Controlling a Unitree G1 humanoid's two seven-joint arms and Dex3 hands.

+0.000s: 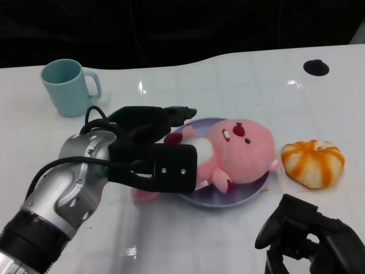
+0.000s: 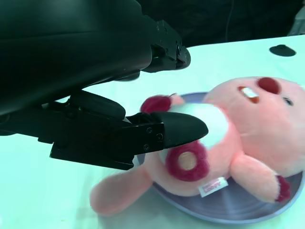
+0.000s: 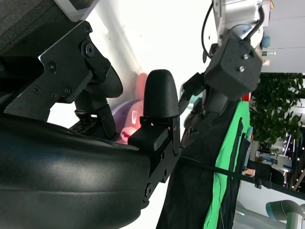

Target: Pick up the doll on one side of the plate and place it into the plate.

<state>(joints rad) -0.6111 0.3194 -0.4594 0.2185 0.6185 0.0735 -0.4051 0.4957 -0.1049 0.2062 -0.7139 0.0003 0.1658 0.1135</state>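
A pink plush doll (image 1: 239, 151) lies on its back in the purple plate (image 1: 228, 200) at the middle of the table. Its tail hangs over the plate's near-left rim. My left hand (image 1: 154, 142) is at the doll's left side, fingers spread above its red-tipped arm and thumb in front of its belly. In the left wrist view the fingers (image 2: 162, 47) stand clear of the doll (image 2: 238, 133), with white table showing between them; the plate (image 2: 248, 212) lies under it. My right hand (image 1: 311, 237) rests empty at the table's near right.
A light blue mug (image 1: 67, 87) stands at the back left. An orange-and-white pumpkin-shaped toy (image 1: 312, 162) lies just right of the plate. A black round spot (image 1: 316, 67) marks the far right of the table. The table's far edge borders darkness.
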